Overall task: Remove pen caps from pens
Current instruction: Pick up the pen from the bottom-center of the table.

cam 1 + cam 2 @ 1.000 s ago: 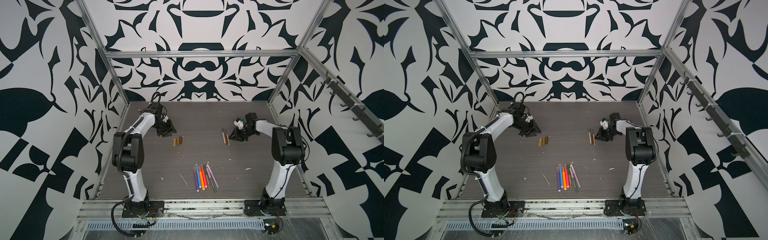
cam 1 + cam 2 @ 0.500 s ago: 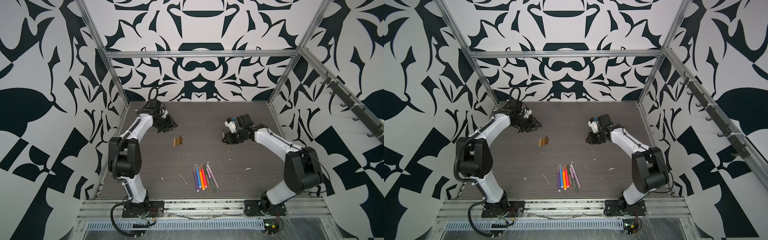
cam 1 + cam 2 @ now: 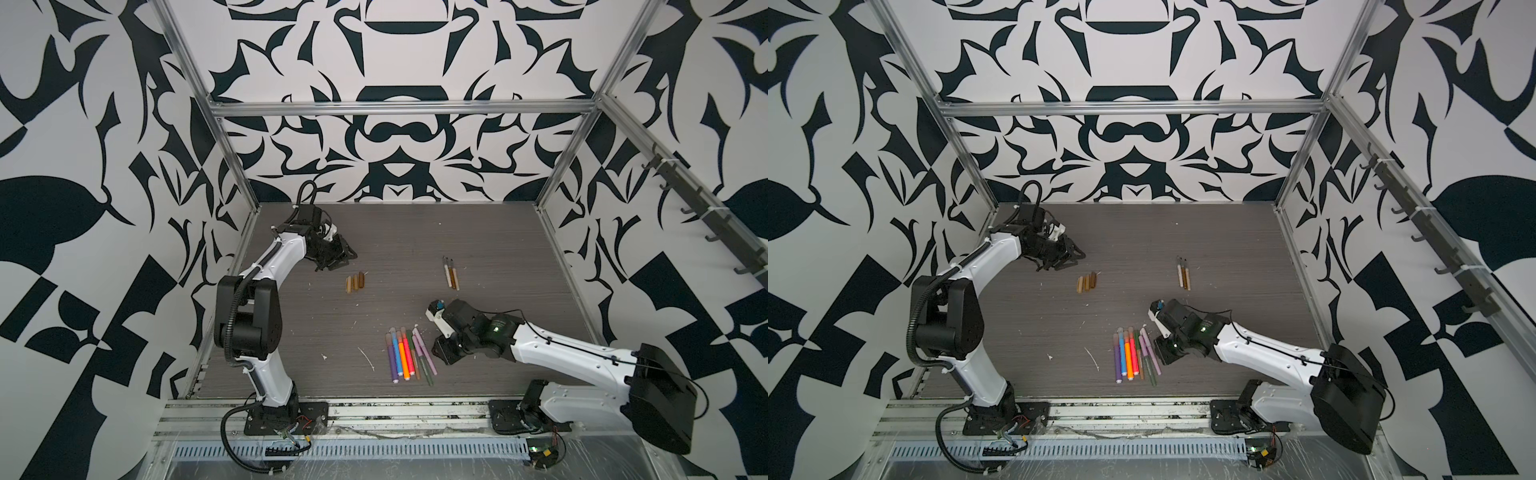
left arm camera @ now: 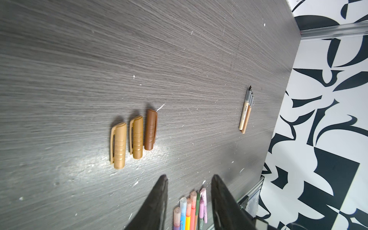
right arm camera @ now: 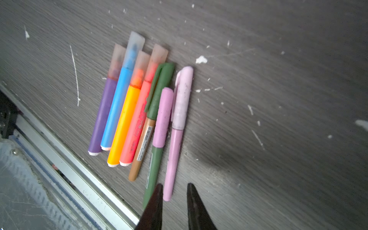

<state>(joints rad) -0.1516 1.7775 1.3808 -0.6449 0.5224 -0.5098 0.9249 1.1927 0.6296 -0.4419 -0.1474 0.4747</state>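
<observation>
Seven capped pens (image 3: 409, 353) lie in a row near the table's front, in both top views (image 3: 1133, 353). In the right wrist view they are purple (image 5: 103, 113), blue, orange and pink-red with translucent caps, then a tan pen with a green cap (image 5: 161, 89), a green pen with a pink cap (image 5: 163, 117), and a pink pen (image 5: 175, 155). My right gripper (image 5: 174, 187) is open and empty, its tips astride the pink pen's tail end. Three loose pen caps (image 4: 137, 137), two tan and one brown, lie ahead of my open, empty left gripper (image 4: 189, 177). Two uncapped pens (image 4: 245, 115) lie at the far right.
White flecks and a long white sliver (image 5: 74, 69) are scattered on the dark wood-grain table (image 3: 395, 237). An aluminium rail (image 5: 65, 159) runs along the front edge just beyond the pens' tail ends. Patterned walls close in the left, back and right sides.
My right arm has swung from the two uncapped pens at the far right forward to the row of capped pens. The left arm has barely shifted near the three caps.
</observation>
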